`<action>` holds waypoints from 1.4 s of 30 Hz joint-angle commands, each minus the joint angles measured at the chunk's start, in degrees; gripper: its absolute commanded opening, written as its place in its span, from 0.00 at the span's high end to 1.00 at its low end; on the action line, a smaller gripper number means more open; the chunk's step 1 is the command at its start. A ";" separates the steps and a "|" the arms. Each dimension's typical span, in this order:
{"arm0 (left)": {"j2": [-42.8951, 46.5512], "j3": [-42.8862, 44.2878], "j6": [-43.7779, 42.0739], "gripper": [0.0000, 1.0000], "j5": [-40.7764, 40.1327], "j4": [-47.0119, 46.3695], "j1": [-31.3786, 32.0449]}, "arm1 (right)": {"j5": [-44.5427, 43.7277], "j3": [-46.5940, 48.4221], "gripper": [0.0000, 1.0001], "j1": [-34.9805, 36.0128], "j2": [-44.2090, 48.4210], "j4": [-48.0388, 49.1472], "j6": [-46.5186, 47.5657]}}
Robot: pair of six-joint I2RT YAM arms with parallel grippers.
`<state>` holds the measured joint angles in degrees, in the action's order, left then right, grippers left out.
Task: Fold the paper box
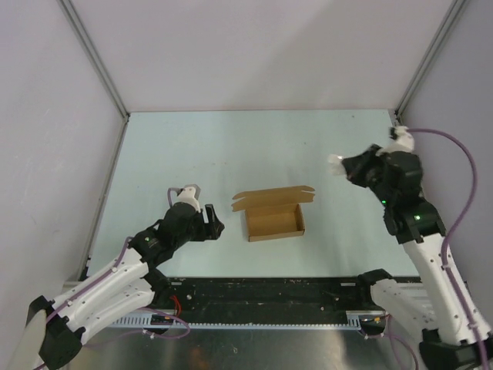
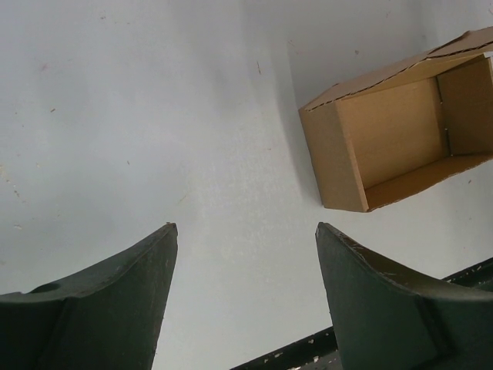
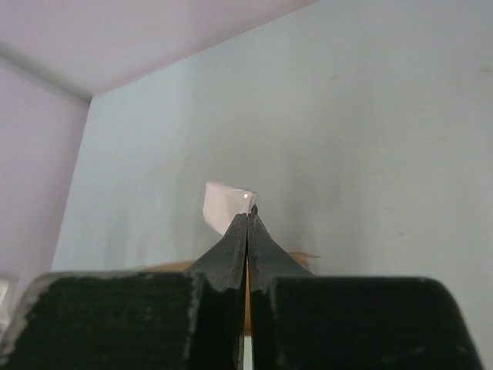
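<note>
— So where does the paper box [image 1: 273, 220] lie?

— Near the middle of the pale bench [image 1: 177, 154], standing with its open side up. Its lid flap is laid back on the far side, with the small tabs spread out flat.

— And the left claw [image 1: 206, 221]?

— It sits just to the left of the box, low over the bench, near it but not touching. Its jaws stand wide with nothing between them. In the left wrist view the box [image 2: 393, 146] lies ahead and off to the right of the left claw [image 2: 246, 231], outside the gap, showing its brown inner walls and floor.

— What about the right claw [image 1: 339, 163]?

— That one is well apart from the box, out to the right and farther back, raised above the bench. Its jaws are pressed together, and a white wad [image 1: 333, 160] is pinched at their very tips.

— Does the right wrist view agree?

— Yes: the two dark fingers meet in a point at the right claw [image 3: 246, 214], the white wad [image 3: 223, 202] sticks out above them, and a thin brown edge of the box [image 3: 173, 266] shows behind the fingers.
</note>
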<state>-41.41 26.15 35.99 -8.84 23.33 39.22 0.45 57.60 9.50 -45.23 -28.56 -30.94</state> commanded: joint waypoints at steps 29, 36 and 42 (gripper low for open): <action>1.15 0.21 2.51 0.23 0.40 -0.39 -0.37 | -9.40 -9.61 0.99 41.92 -19.19 19.06 15.91; 1.50 0.22 2.25 0.23 0.32 -0.39 -0.37 | -10.56 -11.02 0.96 42.09 -21.82 21.87 15.12; 1.33 0.13 2.16 0.23 0.40 -0.39 -0.37 | -10.73 -11.37 0.80 42.27 -23.50 22.23 14.86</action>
<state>-40.38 26.13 37.54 -8.78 23.33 39.22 -8.75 46.50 51.33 -68.16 -9.82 -15.40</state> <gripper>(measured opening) 0.776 0.142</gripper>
